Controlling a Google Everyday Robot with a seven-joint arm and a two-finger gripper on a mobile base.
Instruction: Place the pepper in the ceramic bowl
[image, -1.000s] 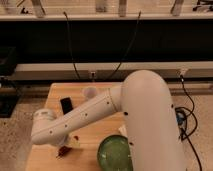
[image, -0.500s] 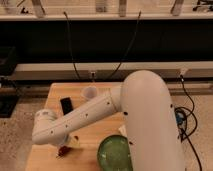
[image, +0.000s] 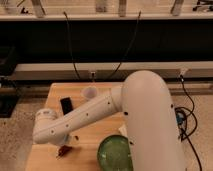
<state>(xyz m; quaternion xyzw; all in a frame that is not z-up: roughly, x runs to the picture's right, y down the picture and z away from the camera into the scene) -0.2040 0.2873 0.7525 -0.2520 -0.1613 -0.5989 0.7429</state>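
Note:
The pepper (image: 62, 150) is a small dark red shape lying on the wooden table (image: 90, 142) near its front left. My gripper (image: 63, 145) hangs right over it, at the end of the white arm (image: 80, 120) that reaches from the right across to the left. The arm's wrist hides most of the gripper, and I cannot tell whether it touches the pepper. The ceramic bowl (image: 116, 152), wide, round and glossy green, stands at the table's front edge, to the right of the pepper and partly under the arm's big white body.
A black phone (image: 66, 105) lies on the table's left side behind the arm. A small translucent white cup (image: 90, 92) stands near the back edge. Black cables hang down the dark wall behind, and more cables lie on the floor at right.

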